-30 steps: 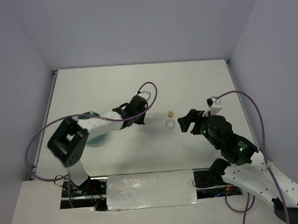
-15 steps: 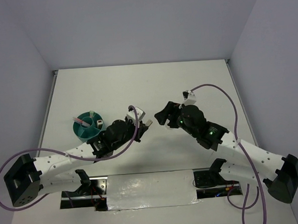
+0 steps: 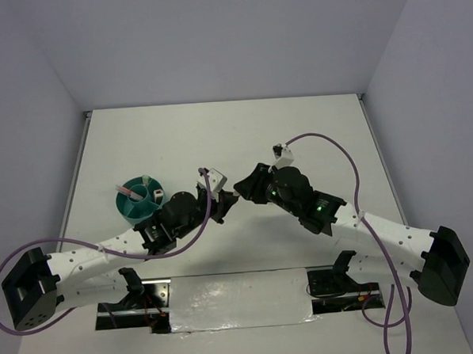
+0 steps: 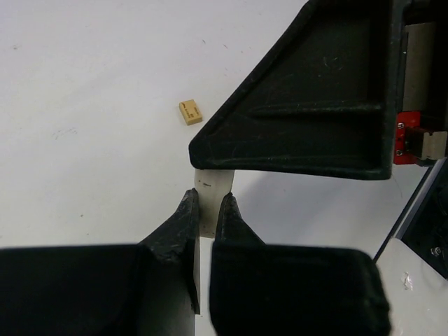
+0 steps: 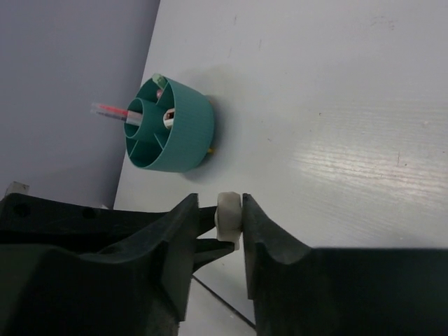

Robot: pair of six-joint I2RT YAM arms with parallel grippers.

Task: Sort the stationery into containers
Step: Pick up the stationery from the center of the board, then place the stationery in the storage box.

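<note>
Top camera overlooks the whole worktop (image 3: 313, 129) from the near edge. Right wrist, close, shares the organizer (image 5: 187, 133); left's heading is unclear.

Teal organizer (image 5: 183, 140), tan nub (image 4: 190, 112), white table (image 3: 298, 134).

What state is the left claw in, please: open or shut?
Shut: in the left wrist view, the left claw pinches a thin grey block.

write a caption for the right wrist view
The right gripper straddles the grey block, teal organizer beyond.
</note>
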